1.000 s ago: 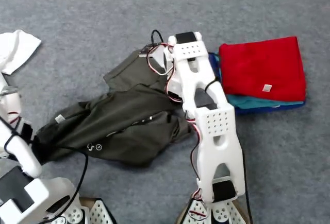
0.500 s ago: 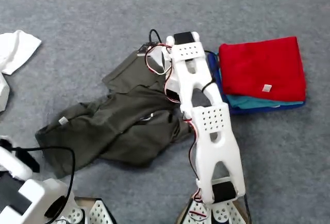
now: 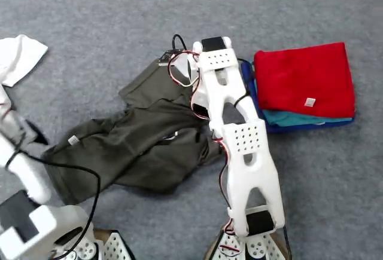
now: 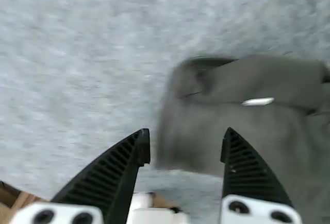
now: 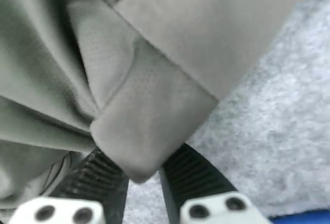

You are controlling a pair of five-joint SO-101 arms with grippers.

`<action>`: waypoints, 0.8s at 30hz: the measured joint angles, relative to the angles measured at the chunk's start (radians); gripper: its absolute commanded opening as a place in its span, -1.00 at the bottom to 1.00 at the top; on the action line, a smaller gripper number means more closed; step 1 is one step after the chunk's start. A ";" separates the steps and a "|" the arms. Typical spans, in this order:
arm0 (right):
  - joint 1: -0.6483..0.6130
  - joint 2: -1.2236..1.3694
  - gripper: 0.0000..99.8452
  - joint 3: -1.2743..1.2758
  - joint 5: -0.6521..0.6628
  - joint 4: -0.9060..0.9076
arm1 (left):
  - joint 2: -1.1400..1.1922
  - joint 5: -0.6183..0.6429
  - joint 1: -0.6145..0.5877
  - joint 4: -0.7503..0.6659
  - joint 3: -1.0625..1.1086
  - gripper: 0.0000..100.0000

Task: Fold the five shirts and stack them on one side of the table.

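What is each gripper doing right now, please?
Left gripper: open, holding nothing.
Right gripper: shut on a fold of the olive shirt.

No readable text, numbers or signs showing anywhere. On red folded shirt [image 3: 305, 78], small white tag [image 3: 309, 101] sitting near front edge: marks too small for reading. On olive shirt [image 3: 143, 146], second white tag [image 3: 73, 140] lying near its left end: appearing blank, blurring in left wrist view.
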 measured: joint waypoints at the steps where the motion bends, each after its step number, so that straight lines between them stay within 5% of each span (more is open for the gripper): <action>1: 0.000 0.000 -0.96 0.000 0.000 0.000 | 0.023 0.028 0.037 -0.015 0.000 -0.58; 5: 0.000 0.000 -0.96 0.000 0.000 0.000 | 0.138 0.120 0.057 -0.031 0.000 -0.68; 9: 0.000 0.000 -0.96 0.000 0.000 0.000 | 0.198 0.308 -0.087 -0.032 -0.032 -0.71; 13: 0.000 0.000 -0.96 0.000 0.000 0.000 | 0.204 0.299 -0.129 0.023 -0.095 -0.71; 16: 0.000 0.000 -0.96 0.000 0.000 0.000 | 0.206 0.193 -0.091 0.066 -0.103 -0.71; 21: 0.000 0.000 -0.96 0.000 0.000 0.000 | 0.206 -0.209 0.017 0.071 -0.069 -0.71; 24: 0.000 0.000 -0.96 0.000 0.000 0.000 | 0.206 -0.267 0.011 0.006 -0.069 -0.71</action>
